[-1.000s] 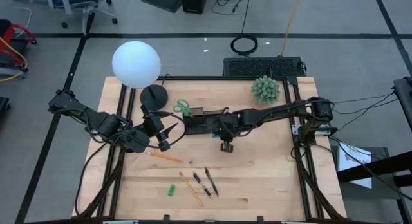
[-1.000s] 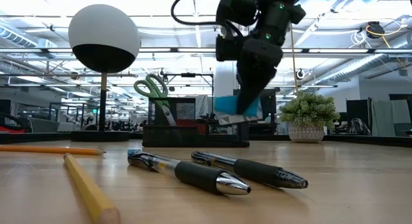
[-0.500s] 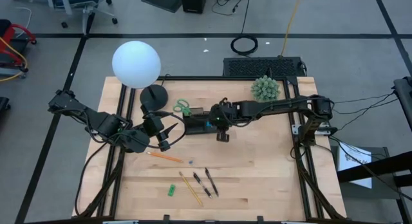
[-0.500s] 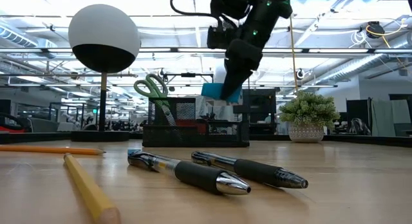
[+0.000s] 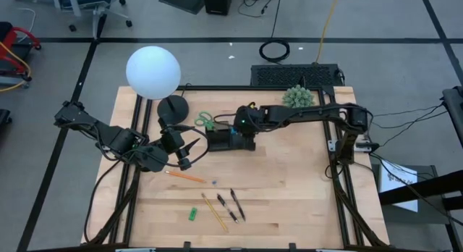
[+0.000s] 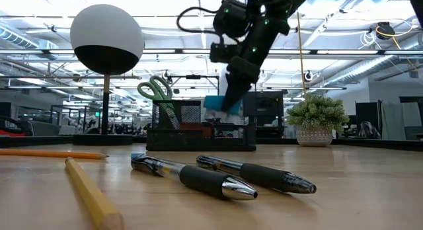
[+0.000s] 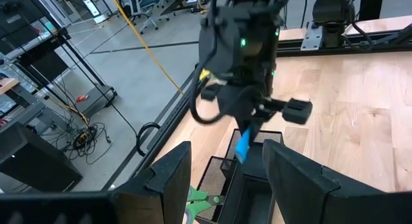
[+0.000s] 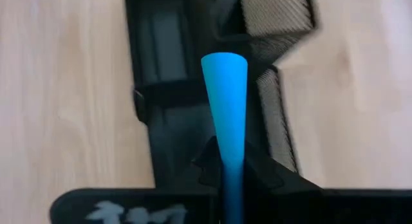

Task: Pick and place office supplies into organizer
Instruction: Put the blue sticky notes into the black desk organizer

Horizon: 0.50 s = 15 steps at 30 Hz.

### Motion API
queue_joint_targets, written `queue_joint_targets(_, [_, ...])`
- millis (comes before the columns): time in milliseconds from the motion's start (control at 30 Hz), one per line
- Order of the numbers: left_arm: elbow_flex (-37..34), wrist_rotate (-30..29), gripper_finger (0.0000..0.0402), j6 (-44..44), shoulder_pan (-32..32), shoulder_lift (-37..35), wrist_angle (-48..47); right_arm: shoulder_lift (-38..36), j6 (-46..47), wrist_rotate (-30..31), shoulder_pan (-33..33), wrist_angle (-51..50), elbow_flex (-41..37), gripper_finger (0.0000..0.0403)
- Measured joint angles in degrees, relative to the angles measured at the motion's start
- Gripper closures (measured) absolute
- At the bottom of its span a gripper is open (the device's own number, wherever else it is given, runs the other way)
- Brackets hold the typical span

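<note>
My right gripper (image 5: 239, 135) is shut on the blue sticky pad (image 8: 225, 102) and holds it just above the black organizer (image 5: 221, 138). Green-handled scissors (image 5: 205, 122) stand in the organizer's left end, handles up. On the near part of the table lie an orange pencil (image 5: 184, 177), a yellow pencil (image 5: 214, 212), two dark pens (image 5: 230, 206) and a small green eraser (image 5: 193, 213). My left gripper (image 5: 192, 152) hangs open to the left of the organizer, with nothing between its fingers. My right gripper pinches the blue sticky pad between its two fingers, at the pad's end nearest the wrist (image 8: 226, 161). The fingers slant down from the table's right. The pad sticks out beyond the fingertips, edge-on in the right wrist view, and hangs clear above the organizer (image 6: 198, 127).
A lamp with a white globe (image 5: 153, 72) and a round black base (image 5: 173, 107) stands at the far left. A green spiky plant (image 5: 298, 100) sits at the far right. Bare wood lies to the right of the pens.
My right gripper has carried the blue sticky pad toward the table's far edge and slightly toward the left, from beside the organizer's right end to above it. It stays shut on the pad and has rolled a little.
</note>
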Motion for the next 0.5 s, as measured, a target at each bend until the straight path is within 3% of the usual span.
queue_joint_targets(267, [0.0,0.0,0.0206,0.1,0.0,0.0,-0.1,2.4,-0.9,-0.2,0.1,0.0,0.0,0.0377])
queue_joint_targets(500, [0.0,0.0,0.0206,0.1,0.0,0.0,-0.1,2.3,-0.5,-0.1,0.1,1.6,0.0,0.0329])
